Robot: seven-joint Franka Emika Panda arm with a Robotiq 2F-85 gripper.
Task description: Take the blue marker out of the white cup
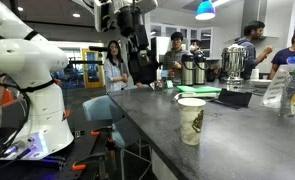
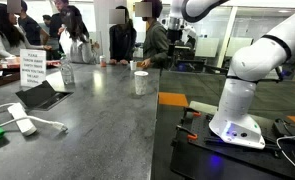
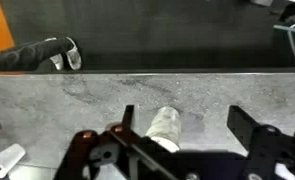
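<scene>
- Wrist view looks down on the grey counter [image 3: 217, 95], with the white cup [image 3: 165, 128] seen from above, low in the picture.
- The gripper [image 3: 185, 122] is spread wide. Its dark fingers [image 3: 243, 122] frame the white cup on either side and neither touches it.
- In both exterior views the white cup [image 1: 191, 120] [image 2: 140, 83] stands upright on the counter, near the counter edge that faces the robot's white base [image 2: 237, 115].
- The blue marker cannot be made out in any view. The mouth of the white cup is too small and blurred to show what is inside.
- Well apart from the white cup, farther along the counter in an exterior view, lie a dark flat tablet [image 1: 232, 99] and a clear bottle [image 1: 290, 92]. The steel urns [image 1: 232, 62] stand behind them.
- On the far side of the white cup from the robot's base, in an exterior view, a printed sign [image 2: 32, 68] stands upright.
</scene>
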